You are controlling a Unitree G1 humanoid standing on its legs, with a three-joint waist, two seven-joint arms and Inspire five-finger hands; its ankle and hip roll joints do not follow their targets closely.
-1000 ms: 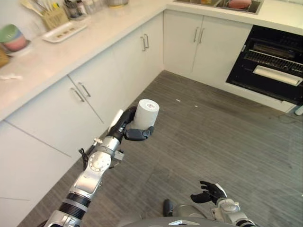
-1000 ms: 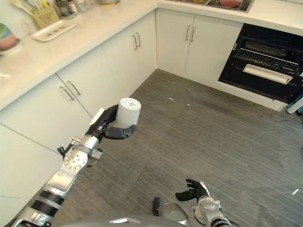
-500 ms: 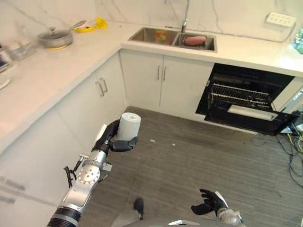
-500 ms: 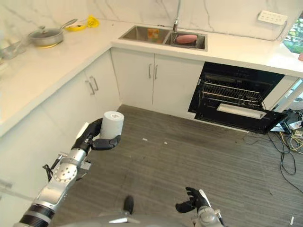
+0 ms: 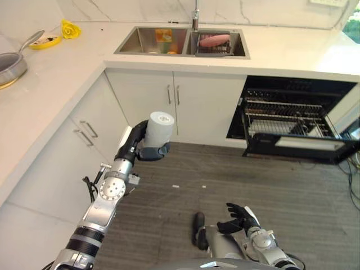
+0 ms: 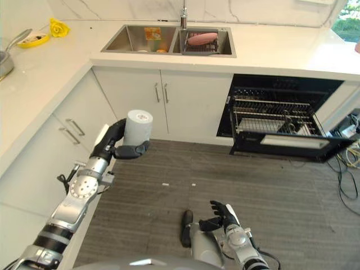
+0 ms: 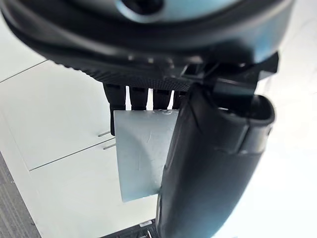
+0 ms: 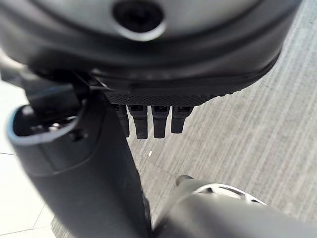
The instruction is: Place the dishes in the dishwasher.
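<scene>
Left hand (image 5: pixel 136 147) wrapped round a white cylindrical cup (image 5: pixel 158 128), upside down, facing the open black dishwasher (image 5: pixel 292 121) — right hand (image 5: pixel 239 216) low, fingers loosely curled, holding nothing.

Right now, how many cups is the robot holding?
1. A white cup sits upside down in the left hand, fingers curled round it, in front of the white cabinets. The right hand hangs low, holding nothing.
</scene>
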